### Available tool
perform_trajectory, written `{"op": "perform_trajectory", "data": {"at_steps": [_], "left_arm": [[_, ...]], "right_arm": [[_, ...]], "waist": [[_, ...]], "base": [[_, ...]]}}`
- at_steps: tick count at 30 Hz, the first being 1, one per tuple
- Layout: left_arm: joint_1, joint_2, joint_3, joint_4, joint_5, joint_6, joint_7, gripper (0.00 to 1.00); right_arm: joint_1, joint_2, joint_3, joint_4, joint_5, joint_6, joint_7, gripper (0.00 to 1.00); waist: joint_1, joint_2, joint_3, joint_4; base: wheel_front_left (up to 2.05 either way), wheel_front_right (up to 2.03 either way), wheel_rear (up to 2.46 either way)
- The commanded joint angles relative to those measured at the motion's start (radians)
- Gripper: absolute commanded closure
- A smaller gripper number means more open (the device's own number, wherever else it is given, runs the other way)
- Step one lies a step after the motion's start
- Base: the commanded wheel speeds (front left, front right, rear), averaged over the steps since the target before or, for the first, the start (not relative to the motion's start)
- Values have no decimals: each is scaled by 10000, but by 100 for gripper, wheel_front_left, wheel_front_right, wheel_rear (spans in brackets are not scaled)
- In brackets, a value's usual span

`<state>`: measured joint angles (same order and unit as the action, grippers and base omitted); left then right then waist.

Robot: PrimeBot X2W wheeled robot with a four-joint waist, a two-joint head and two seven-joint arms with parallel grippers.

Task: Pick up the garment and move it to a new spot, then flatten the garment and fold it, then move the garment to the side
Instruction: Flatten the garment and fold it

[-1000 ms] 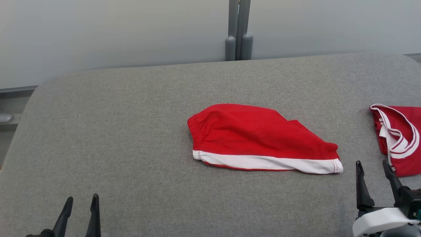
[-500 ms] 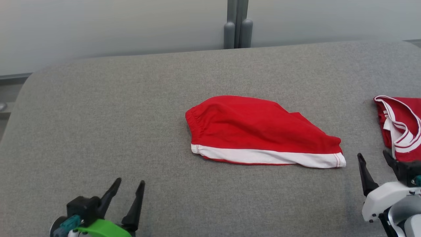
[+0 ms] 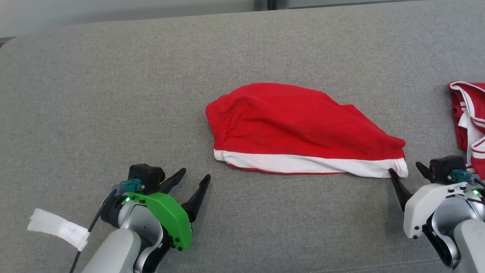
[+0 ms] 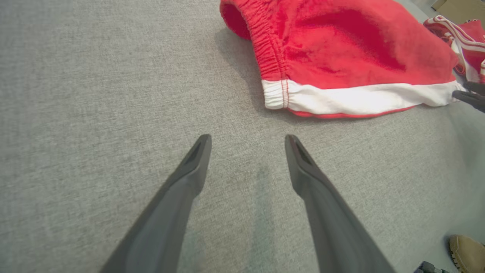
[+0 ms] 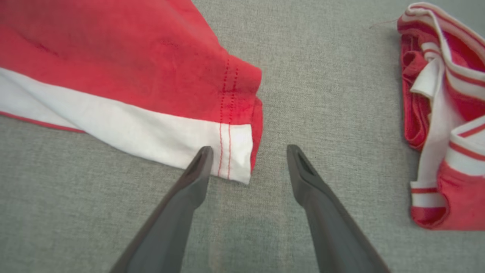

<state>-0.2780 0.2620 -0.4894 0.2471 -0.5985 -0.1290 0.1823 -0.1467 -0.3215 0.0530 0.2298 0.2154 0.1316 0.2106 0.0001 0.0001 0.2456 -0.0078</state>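
Red shorts (image 3: 303,125) lie on the grey table (image 3: 113,76) between two released tools.
Right tool (image 3: 404,168) sits just beside the white hem corner; left tool (image 3: 196,173) near the waistband, apart.

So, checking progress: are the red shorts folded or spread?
Folded in half: red shorts show a second red layer peeking under the white stripe.

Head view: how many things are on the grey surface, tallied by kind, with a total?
Garments: 2 (shorts, striped garment)
Grippers: 2 (left gripper, right gripper, both open)
Total: 4
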Motion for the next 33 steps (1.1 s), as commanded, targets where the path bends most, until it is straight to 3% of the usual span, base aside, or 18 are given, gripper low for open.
{"op": "perform_trajectory", "data": {"at_steps": [1, 11, 26, 27, 28, 29, 33], "left_arm": [[-346, -20, -112, 230, -88, -22, -62, 0], [-1301, -150, -1115, 1254, -633, -22, -502, 0], [-2210, -361, -1818, 2251, -1025, -22, -1417, 0], [-2244, -403, -1909, 2265, -1093, -22, -1488, 16], [-2290, -420, -1981, 2277, -1157, -23, -1544, 60], [-2338, -404, -2107, 2273, -1218, -23, -1596, 100], [-2441, -215, -2544, 2218, -1439, -23, -1703, 100]], "right_arm": [[-189, 5, 77, 102, 49, -17, -98, 0], [-541, 66, 618, 597, 153, -17, -423, 0], [-841, 148, 1026, 735, 212, -15, -633, 0], [-876, 156, 1072, 741, 217, -15, -649, 0], [-924, 141, 1136, 729, 213, -15, -728, 58], [-979, 157, 1156, 763, 272, -15, -760, 100], [-1047, -13, 1425, 803, 512, -17, -707, 100]], "waist": [[-1, -1, 283, -46], [-1, -1, 401, -203], [-1, -1, 522, -500], [-1, -1, 543, -516], [-1, -1, 565, -529], [-1, -1, 576, -544], [-1, -1, 546, -576]], "base": [[0, 0, 0], [0, 0, 0], [0, 0, 0], [0, 0, 0], [0, 0, 0], [0, 0, 0], [0, 0, 0]]}}
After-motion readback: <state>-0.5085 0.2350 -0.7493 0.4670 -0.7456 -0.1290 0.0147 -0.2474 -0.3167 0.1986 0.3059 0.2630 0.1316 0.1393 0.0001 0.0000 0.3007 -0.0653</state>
